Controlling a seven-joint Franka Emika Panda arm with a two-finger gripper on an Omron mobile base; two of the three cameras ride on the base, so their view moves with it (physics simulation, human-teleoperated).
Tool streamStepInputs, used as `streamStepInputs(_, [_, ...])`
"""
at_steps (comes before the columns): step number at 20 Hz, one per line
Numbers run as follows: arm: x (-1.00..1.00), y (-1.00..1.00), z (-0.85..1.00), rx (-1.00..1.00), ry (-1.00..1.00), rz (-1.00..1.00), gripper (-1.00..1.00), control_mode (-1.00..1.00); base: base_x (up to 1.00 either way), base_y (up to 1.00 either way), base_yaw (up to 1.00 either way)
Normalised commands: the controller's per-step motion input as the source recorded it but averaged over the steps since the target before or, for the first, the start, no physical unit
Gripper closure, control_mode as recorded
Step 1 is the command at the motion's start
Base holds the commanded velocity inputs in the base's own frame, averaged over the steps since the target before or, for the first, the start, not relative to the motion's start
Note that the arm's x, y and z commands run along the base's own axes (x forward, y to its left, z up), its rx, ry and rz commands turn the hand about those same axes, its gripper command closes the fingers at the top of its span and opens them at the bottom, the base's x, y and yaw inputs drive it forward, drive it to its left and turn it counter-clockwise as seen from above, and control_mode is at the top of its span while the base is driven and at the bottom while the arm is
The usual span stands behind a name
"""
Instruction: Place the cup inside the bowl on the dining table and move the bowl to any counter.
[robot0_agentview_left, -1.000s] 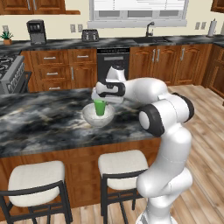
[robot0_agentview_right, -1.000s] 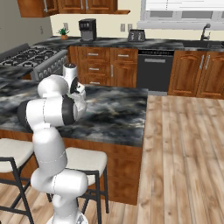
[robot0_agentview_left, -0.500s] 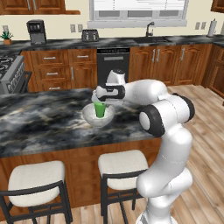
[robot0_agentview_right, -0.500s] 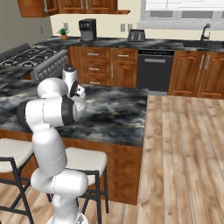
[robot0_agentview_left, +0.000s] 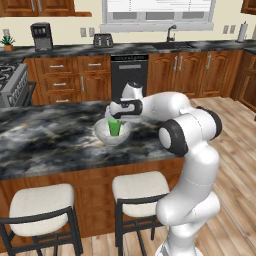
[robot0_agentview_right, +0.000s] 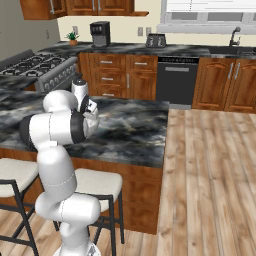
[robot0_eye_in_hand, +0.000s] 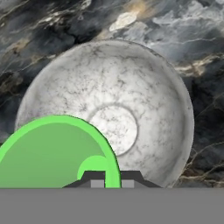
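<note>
Gripper (robot0_agentview_left: 114, 120) clenched on the rim of the cup (robot0_agentview_left: 114, 128), holding it upright over the bowl (robot0_agentview_left: 112, 133), cup's lower part below the rim line. Can't tell if cup base touches bowl floor. In hand view, cup (robot0_eye_in_hand: 52, 153) sits at 7 o'clock, bowl (robot0_eye_in_hand: 144, 100) centre near mid-view. Bowl on dining table (robot0_agentview_left: 55, 140), near its far edge. Counter (robot0_agentview_left: 150, 47) w/ sink at 12 o'clock beyond.
</note>
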Motion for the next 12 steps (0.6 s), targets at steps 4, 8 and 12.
streamStepInputs(4, [0.0, 0.0, -0.14, -0.03, 0.0, 0.0, 1.0, -1.0, 0.0, 0.0, 0.0])
streamStepInputs(8, [0.0, 0.0, -0.12, -0.03, 0.0, 0.0, 1.0, -1.0, 0.0, 0.0, 0.0])
streamStepInputs(12, [0.0, 0.0, -0.03, -0.03, 0.0, 0.0, 1.0, -1.0, 0.0, 0.0, 0.0])
